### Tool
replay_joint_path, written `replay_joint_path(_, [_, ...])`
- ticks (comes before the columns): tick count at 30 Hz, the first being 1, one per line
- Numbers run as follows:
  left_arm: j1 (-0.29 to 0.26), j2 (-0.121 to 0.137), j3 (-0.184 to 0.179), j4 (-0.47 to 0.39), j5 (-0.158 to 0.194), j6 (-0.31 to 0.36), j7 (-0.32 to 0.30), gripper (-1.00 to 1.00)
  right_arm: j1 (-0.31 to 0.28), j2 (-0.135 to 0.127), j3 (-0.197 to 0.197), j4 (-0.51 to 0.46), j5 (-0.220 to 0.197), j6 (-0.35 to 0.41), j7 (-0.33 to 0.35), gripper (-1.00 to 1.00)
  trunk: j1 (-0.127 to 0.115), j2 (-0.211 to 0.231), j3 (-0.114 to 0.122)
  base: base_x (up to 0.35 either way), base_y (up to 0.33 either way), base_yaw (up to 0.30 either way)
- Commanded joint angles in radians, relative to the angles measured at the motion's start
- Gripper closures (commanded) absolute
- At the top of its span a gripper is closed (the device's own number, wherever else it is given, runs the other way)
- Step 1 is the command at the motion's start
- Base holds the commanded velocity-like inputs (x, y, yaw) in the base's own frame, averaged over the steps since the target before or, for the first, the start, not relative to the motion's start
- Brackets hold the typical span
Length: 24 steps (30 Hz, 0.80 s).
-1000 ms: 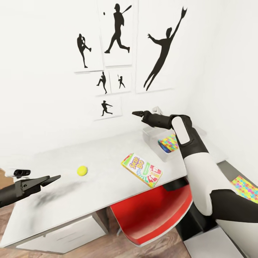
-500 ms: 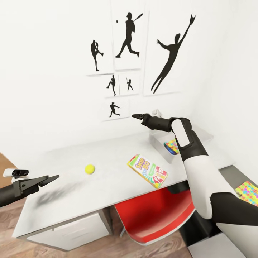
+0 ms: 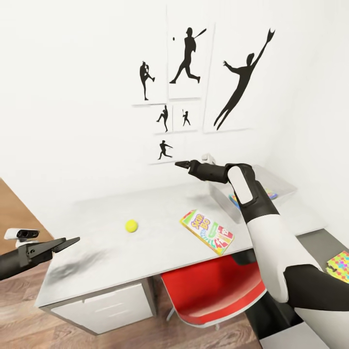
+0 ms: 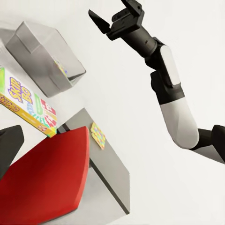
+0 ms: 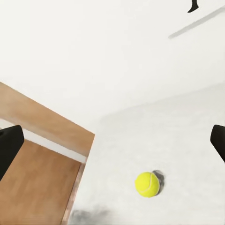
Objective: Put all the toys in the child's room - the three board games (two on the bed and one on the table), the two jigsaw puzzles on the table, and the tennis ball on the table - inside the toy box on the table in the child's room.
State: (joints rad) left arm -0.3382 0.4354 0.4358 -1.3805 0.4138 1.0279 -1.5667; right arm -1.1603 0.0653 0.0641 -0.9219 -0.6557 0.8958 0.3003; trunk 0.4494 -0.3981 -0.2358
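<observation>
Both arms outstretched — right claw (image 3: 180,164) open, high.

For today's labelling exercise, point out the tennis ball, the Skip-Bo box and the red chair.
tennis ball (image 3: 131,225): head view, centre of the ball.
Skip-Bo box (image 3: 207,231): head view, middle of the printed lid.
red chair (image 3: 213,286): head view, middle of the seat shell.

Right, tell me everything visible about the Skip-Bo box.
The Skip-Bo box is a thin, flat rectangular box that looks like cardboard, printed yellow, green and red with white panels and "SKIP-BO" lettering. It lies face up on the pale grey table, turned at an angle, near the front edge above the red chair. Nothing rests on it and no claw touches it. The tennis ball sits apart from it.
</observation>
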Motion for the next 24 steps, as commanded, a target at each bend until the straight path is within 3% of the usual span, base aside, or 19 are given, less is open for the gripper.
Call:
replay_joint_path(1, [-0.001,0.000,0.000,0.000,-0.001,0.011,-0.004,-1.00,0.003,0.000,0.000,-0.005,0.007,0.003,0.007,-1.00,0.001,-0.002,0.000,-0.003,0.001,0.114])
replay_joint_path(11, [-0.001,0.000,0.024,0.009,-0.004,0.011,-0.004,-1.00,0.106,-0.008,0.000,-0.173,0.006,0.072,0.006,-1.00,0.001,-0.002,0.015,-0.001,0.000,0.114])
replay_joint_path(24, [-0.001,0.003,0.027,0.021,-0.006,0.004,-0.004,-1.00,0.123,-0.010,0.001,-0.169,0.005,0.086,-0.032,-1.00,0.001,-0.002,0.036,0.078,0.104,0.114])
